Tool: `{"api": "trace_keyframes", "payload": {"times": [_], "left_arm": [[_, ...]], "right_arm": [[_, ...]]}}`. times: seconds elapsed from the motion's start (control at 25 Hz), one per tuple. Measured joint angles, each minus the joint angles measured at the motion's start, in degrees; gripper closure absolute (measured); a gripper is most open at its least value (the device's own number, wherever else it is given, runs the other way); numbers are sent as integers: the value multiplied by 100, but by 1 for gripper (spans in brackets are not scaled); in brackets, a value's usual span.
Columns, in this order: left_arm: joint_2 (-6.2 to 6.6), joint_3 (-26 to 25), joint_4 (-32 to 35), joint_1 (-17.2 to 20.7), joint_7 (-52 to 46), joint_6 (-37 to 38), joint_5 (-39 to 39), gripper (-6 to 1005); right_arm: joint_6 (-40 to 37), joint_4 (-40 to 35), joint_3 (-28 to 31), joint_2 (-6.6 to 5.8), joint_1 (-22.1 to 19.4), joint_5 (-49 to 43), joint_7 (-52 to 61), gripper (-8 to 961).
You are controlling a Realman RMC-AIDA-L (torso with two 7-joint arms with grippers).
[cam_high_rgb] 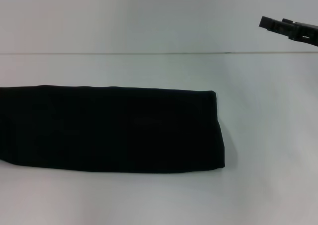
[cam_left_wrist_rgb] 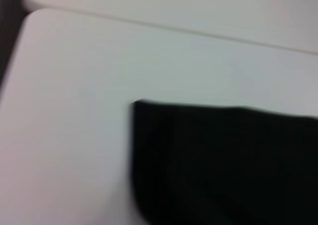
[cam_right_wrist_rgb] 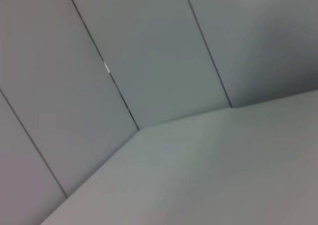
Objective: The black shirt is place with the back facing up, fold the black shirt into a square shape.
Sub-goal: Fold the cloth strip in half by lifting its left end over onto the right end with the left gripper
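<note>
Nearest to us, the black shirt (cam_high_rgb: 112, 130) lies flat on the white desk (cam_high_rgb: 268, 185), folded into a long band. Our right end effector (cam_high_rgb: 288, 28) hangs above the desk, well apart from the shirt's end; we cannot tell how its fingers stand. Our left end effector is out of sight.

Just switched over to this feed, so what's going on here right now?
The black shirt lies flat on the white table, folded into a long band, not yet a square; its left end runs out of the head view. The left gripper is holding it. The right gripper is raised at the far right, well clear of the cloth. The left gripper shows in no view; its wrist camera looks down on one end of the shirt.
</note>
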Motion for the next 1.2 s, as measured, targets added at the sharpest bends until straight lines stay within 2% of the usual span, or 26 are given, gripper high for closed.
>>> {"api": "trace_keyframes", "payload": {"times": [0.08,0.2,0.24,0.32,0.36,0.44,0.48,0.52,0.56,0.64,0.68,0.76,0.8,0.96,1.2], "left_arm": [[32,0,32,-248,0,322,-122,916],[46,86,14,-829,-21,901,-417,916],[20,184,-24,-1059,-41,1035,-537,916],[-127,497,-181,-1487,-100,1151,-823,916],[-127,497,-181,-1487,-100,1151,-823,916],[-481,1000,-492,-1981,-188,1037,-1090,916],[-717,1211,-676,-2186,-217,879,-1172,916],[-841,1291,-768,-2257,-225,793,-1197,917],[-1037,1399,-907,-2339,-225,604,-1281,917],[-1191,1556,-1180,-2379,-208,408,-1476,917],[-1252,1774,-1644,-2381,-110,192,-1887,917],[-1252,1774,-1644,-2381,-110,192,-1887,917],[-1251,2255,-2917,-2287,513,-166,-3115,917],[-1271,2447,-3719,-2179,1249,-330,-3845,917],[-1268,2467,-3934,-2041,1568,-202,-3987,916]], "right_arm": [[34,-2,2,7,-44,163,-100,23],[37,-2,3,18,-118,425,-304,23],[27,1,2,18,-137,470,-348,23],[-12,1,-5,2,-181,517,-390,23],[-37,0,-6,-14,-211,530,-400,23],[-123,-17,-6,-46,-290,540,-413,23],[-162,-28,-1,-63,-332,540,-418,23],[-186,-37,1,-83,-369,540,-424,23],[-205,-43,4,-115,-412,542,-432,23],[-245,-46,8,-171,-481,548,-441,23],[-266,-46,10,-198,-510,551,-442,23],[-290,-47,20,-253,-564,563,-444,23],[-299,-47,24,-274,-583,570,-444,23],[-309,-46,28,-341,-606,590,-446,23],[-306,-22,28,-371,-606,604,-450,23]]}}
